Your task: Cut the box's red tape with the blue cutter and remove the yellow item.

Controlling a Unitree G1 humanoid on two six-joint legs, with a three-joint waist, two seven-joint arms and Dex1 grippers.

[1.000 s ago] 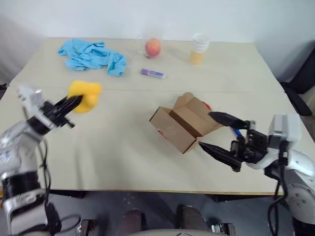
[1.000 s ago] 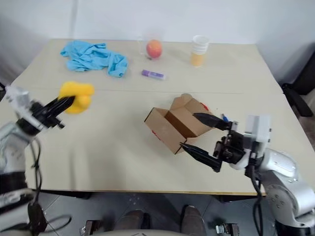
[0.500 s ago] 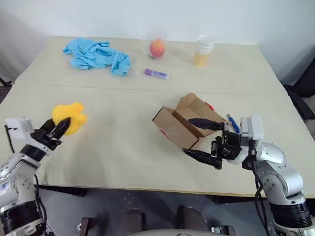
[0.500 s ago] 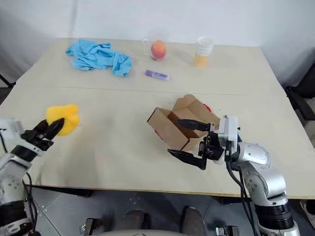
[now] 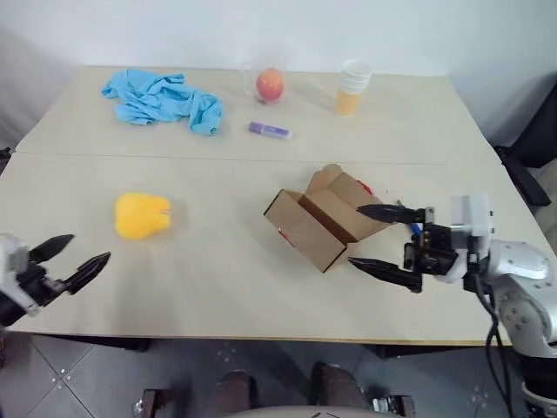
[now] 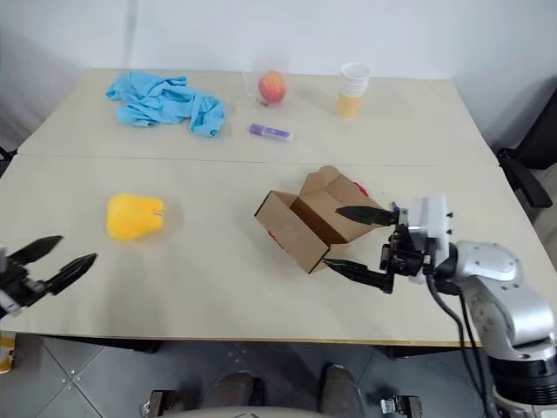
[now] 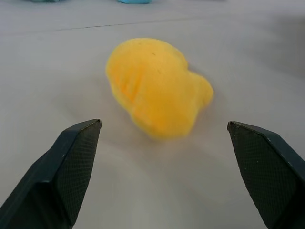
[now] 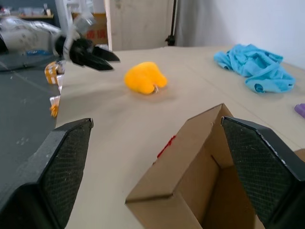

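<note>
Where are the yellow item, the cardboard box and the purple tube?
yellow item (image 5: pixel 143 215): left eye view, middle of its body.
cardboard box (image 5: pixel 306 233): left eye view, its near side wall.
purple tube (image 5: pixel 269 131): left eye view, mid-length.

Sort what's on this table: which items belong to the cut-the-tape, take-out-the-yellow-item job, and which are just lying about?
Job: box, opened; red tape on it; blue cutter beside the box; yellow item, out on the table.

Lying about: blue cloth, orange-red ball, purple marker, stacked cups.
</note>
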